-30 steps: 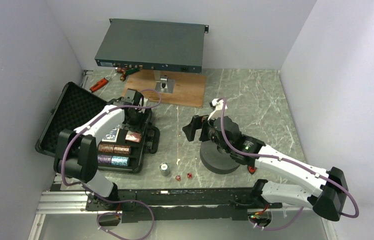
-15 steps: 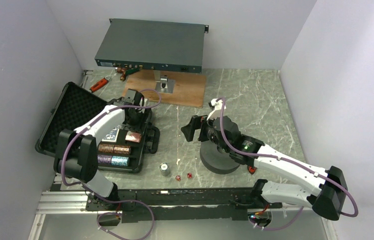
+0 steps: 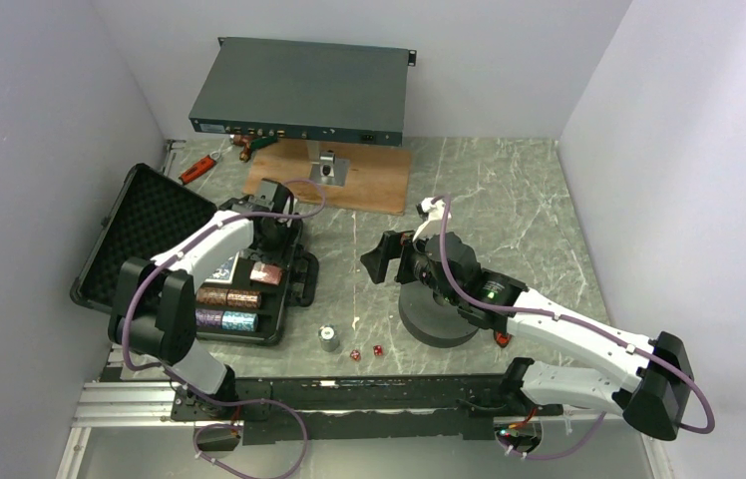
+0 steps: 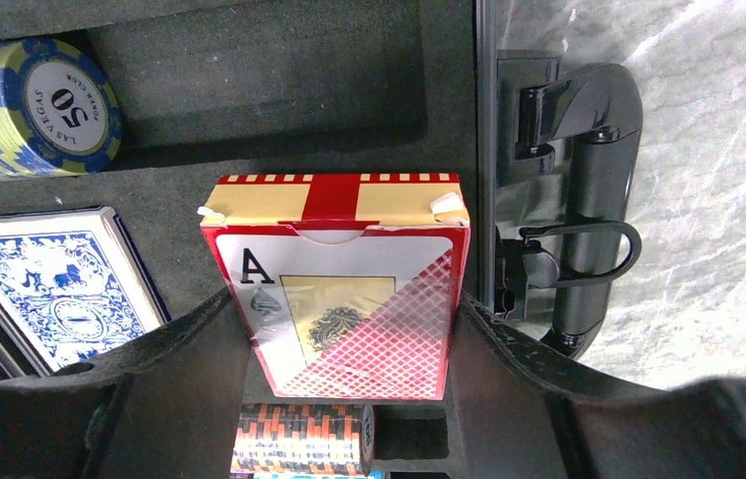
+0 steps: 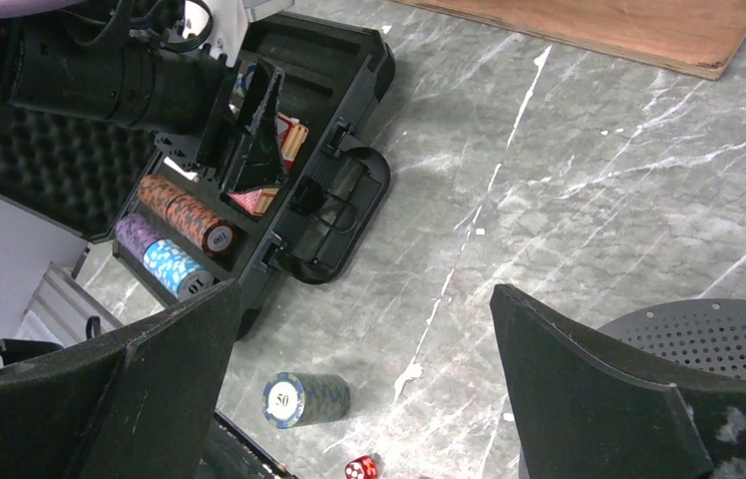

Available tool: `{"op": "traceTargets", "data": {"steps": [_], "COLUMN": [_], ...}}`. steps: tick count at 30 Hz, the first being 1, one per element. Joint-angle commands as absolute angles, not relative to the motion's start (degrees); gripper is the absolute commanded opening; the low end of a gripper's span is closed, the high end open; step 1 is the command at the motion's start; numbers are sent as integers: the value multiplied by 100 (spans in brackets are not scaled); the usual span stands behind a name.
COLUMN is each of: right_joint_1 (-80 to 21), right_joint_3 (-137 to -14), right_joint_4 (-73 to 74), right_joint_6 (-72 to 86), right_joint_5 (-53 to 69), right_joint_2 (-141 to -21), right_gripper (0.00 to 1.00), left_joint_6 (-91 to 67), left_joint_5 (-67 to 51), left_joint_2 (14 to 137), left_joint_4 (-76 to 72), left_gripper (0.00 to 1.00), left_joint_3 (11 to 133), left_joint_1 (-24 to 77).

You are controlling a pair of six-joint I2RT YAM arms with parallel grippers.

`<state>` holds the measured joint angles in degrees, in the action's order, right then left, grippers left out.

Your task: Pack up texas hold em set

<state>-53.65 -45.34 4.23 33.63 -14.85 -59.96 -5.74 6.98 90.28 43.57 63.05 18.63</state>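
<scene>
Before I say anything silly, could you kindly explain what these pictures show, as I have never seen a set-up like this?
These are two robot arms bolted to the near edge of a marble table. One picture looks down from above and behind them. The other two come from a camera on each wrist, so each shows its own two-fingered tool. The left tool is closed on a red card deck box inside the open black briefcase, beside a blue deck and chip stacks. The right tool is open and empty, its arm reaching over a dark round stand. One loose chip stack and two red dice lie on the table.
</scene>
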Motion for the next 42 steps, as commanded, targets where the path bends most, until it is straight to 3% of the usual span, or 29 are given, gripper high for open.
{"op": "traceTargets", "data": {"steps": [1,11,25,28,32,34,39,42], "right_joint_1": [-5344,-5344,-5344,-5344,-5344,-5344,-5344,-5344], "right_joint_3": [-4597,-4608,-4533,-4503,-4467,-4440,-4345,-4288], "right_joint_4": [200,290,167,109,41,27,20,26], "right_joint_6": [3349,3352,3426,3458,3486,3496,3489,3489], "right_joint_5": [-1458,-1483,-1459,-1440,-1416,-1422,-1479,-1511], "right_joint_2": [-5924,-5944,-6049,-6073,-6097,-6084,-6002,-5952], "right_gripper": [100,100,100,100,100,100,100,100], "left_joint_6": [-700,-867,-713,-712,-730,-717,-720,-743], "left_joint_5": [907,898,589,721,761,724,752,911], "left_joint_2": [9048,8948,8385,8318,8265,8225,7978,7887], "left_joint_4": [4857,5012,4950,5014,5156,5250,5389,5338], "left_gripper": [0,4,58,81,87,98,99,94], "left_joint_3": [6106,5850,5707,5825,6061,6207,6579,6789], "left_joint_1": [2091,2136,2136,2136,2128,2127,2127,2127]}}
